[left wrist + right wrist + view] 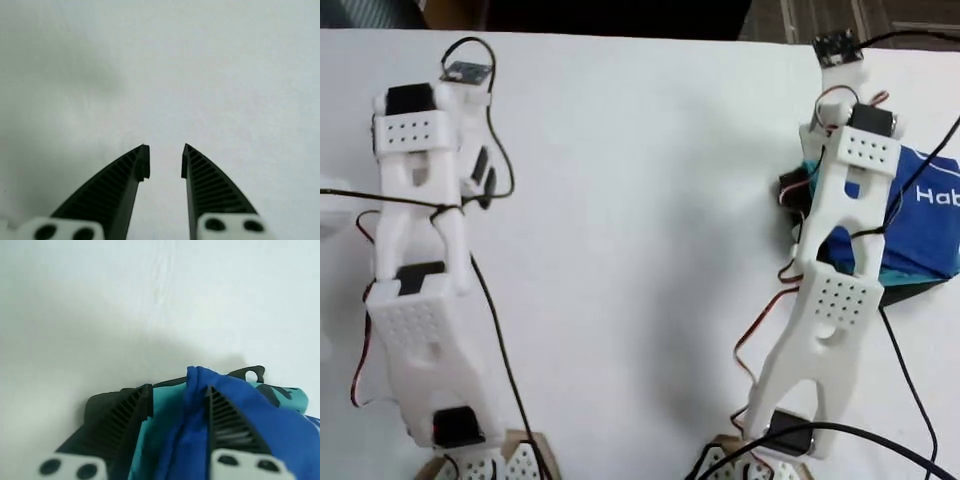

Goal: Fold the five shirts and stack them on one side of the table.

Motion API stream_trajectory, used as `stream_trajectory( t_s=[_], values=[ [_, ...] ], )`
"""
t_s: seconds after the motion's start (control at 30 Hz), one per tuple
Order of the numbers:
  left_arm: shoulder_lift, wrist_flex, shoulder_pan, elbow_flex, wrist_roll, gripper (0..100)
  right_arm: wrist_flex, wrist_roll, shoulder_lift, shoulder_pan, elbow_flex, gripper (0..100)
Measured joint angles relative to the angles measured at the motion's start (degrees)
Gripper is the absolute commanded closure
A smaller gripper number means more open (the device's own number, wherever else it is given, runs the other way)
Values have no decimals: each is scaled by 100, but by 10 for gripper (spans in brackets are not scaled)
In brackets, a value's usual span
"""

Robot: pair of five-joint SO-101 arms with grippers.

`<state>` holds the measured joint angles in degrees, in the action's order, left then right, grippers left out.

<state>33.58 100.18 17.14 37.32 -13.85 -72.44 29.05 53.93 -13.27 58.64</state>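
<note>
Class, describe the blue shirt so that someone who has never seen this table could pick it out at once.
On the white table, look to the right arm, which hangs over a small pile of shirts. The blue shirt is the top one of that pile. It alone bears white lettering, and it lies over a teal shirt and a black shirt.

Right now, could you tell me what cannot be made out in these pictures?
- Shirt count: in the high view the right arm covers the shirt pile and the right edge cuts it off.
- Pile's extent: in the right wrist view the right gripper covers it; the lower edge crops it.
- Black fabric: mostly under the others.
</note>
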Motion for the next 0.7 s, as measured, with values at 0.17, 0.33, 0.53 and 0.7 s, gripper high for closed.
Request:
stream_trajectory(
  t_s=[0.17,0.33,0.53,0.7],
  values=[
    [0,0,97,0,0,868,141,0,237,-79,0,834],
    [0,0,97,0,0,868,158,0,237,-114,0,988],
    [0,0,97,0,0,868,158,-176,281,-255,185,978],
    [0,0,97,0,0,868,-62,-360,281,-316,554,978]
  ],
)
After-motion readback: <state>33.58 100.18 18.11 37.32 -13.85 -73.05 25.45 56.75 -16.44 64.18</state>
